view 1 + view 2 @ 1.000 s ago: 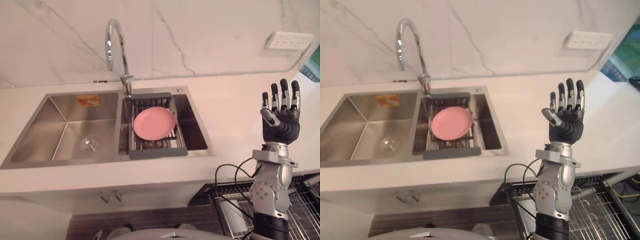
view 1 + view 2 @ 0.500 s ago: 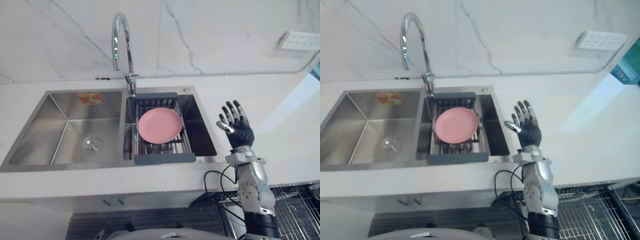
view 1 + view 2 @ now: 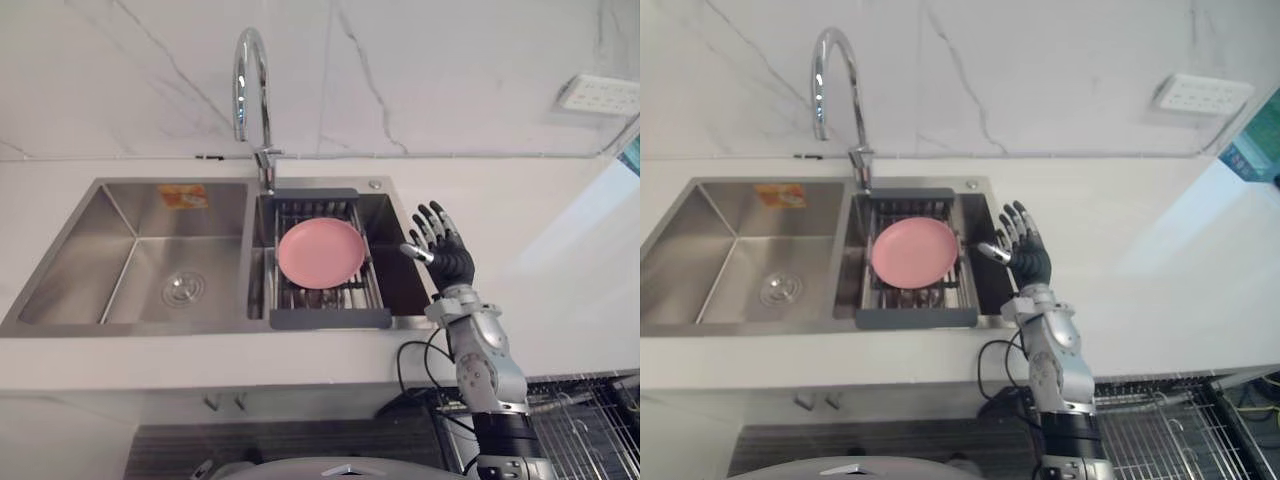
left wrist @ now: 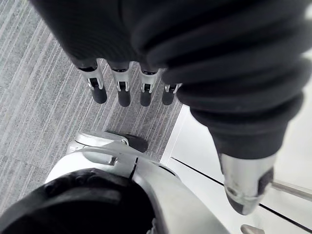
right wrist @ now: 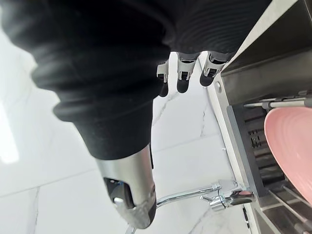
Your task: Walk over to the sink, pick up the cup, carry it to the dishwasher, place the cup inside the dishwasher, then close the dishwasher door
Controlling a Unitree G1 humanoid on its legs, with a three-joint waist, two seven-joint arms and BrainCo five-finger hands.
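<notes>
Basically, right hand (image 3: pixel 447 258) hovered over right edge of sink (image 3: pixel 150 327), fingers spread, empty, just beside rack (image 3: pixel 330 318) holding pink plate (image 3: pixel 320 252), left hand (image 4: pixel 123 87) hung above floor (image 4: pixel 29 97), fingers straight.

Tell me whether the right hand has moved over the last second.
Yes. The right hand has come leftward from over the counter to the right rim of the sink, fingers open.

A white marble wall (image 3: pixel 450 60) with thin grey lines fills the top, with a white wall plate (image 3: pixel 598 93) at the upper right. Below it runs a white counter (image 3: pixel 540 210). The floor (image 4: pixel 34 97) is grey striped carpet.
</notes>
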